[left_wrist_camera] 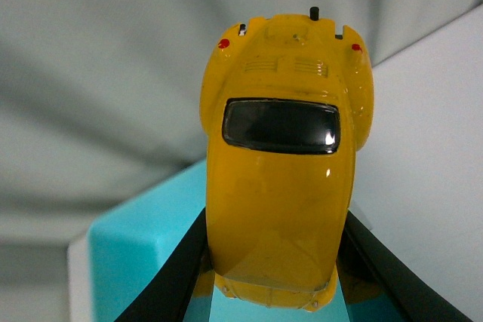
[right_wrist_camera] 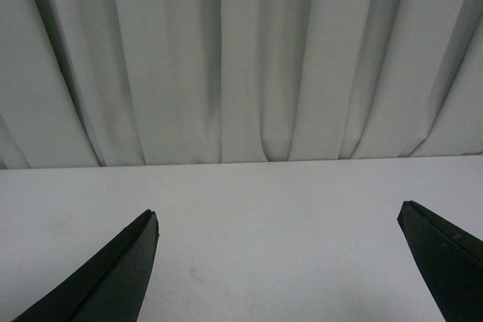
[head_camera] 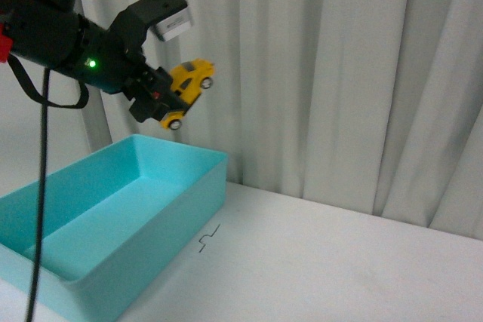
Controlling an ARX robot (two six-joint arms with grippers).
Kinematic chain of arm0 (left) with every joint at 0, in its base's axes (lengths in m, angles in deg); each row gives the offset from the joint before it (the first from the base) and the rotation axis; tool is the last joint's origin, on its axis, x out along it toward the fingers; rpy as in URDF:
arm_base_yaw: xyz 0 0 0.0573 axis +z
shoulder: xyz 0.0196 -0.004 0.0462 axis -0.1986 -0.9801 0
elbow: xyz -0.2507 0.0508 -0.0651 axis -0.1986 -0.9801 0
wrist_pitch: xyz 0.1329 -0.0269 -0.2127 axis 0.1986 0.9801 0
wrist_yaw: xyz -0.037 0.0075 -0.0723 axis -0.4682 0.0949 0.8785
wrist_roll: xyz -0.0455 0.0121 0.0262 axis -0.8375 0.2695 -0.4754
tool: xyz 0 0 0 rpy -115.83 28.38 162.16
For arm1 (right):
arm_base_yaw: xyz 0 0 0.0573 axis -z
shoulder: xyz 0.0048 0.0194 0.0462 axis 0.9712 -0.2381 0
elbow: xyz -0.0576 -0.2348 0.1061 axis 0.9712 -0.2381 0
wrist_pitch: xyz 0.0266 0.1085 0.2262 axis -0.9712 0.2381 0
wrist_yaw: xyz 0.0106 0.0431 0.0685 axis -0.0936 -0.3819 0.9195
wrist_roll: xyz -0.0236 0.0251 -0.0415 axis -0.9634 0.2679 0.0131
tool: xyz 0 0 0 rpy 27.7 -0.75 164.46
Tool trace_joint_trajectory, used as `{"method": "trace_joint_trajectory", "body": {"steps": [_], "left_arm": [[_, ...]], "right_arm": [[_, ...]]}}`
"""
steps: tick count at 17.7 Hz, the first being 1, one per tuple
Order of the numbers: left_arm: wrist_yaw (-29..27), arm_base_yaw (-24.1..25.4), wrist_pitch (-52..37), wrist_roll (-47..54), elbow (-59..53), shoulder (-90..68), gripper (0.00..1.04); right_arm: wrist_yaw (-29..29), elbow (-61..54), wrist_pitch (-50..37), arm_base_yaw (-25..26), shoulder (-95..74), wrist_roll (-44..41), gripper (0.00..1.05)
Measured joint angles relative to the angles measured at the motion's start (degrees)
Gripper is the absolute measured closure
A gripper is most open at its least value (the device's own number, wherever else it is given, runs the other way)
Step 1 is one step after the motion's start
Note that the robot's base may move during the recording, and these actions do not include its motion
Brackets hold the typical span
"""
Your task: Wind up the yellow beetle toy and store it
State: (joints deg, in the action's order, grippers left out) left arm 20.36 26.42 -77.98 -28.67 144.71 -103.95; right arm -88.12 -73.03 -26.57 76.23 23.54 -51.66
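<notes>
Front view: a white curtain [head_camera: 339, 73] fills the background, with the bench [head_camera: 339, 269] at lower right and the turquoise box [head_camera: 173, 213] at lower left. In the right wrist view, the right gripper [right_wrist_camera: 278, 213] stands wide apart. In the upper left of the front view, the left gripper [head_camera: 162, 99] is clamped on the tilted yellow beetle toy [head_camera: 190, 81], which is in the air over the box's far corner.

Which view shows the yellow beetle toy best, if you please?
Left wrist view: the yellow beetle toy fills the frame, roof and window clear, gripped by the left tool. The front view shows it small and tilted. The right wrist view misses it.
</notes>
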Motion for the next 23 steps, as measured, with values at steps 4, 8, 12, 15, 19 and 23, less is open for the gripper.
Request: {"method": "trace_joint_trajectory", "body": {"steps": [4, 8, 12, 15, 19, 23], "left_arm": [[-14.1, 6.0, 1.1, -4.0, 0.0, -10.2, 0.65], [-17.8, 6.3, 1.4, -4.2, -0.2, -15.5, 0.65], [-20.7, 5.5, -0.3, -4.1, -1.0, -19.6, 0.66], [-21.8, 4.3, -2.5, -4.2, -0.9, -22.7, 0.66], [-22.0, 3.4, -0.2, -4.3, 0.1, -25.5, 0.51], [-18.9, 3.4, 3.9, -7.5, 0.8, -23.7, 0.07]], "right_arm": [[0.0, 0.0, 0.0, 0.0, 0.0, 0.0, 0.07], [0.0, 0.0, 0.0, 0.0, 0.0, 0.0, 0.07], [0.0, 0.0, 0.0, 0.0, 0.0, 0.0, 0.07], [0.0, 0.0, 0.0, 0.0, 0.0, 0.0, 0.07], [0.0, 0.0, 0.0, 0.0, 0.0, 0.0, 0.07], [0.0, 0.0, 0.0, 0.0, 0.0, 0.0, 0.07]]}}
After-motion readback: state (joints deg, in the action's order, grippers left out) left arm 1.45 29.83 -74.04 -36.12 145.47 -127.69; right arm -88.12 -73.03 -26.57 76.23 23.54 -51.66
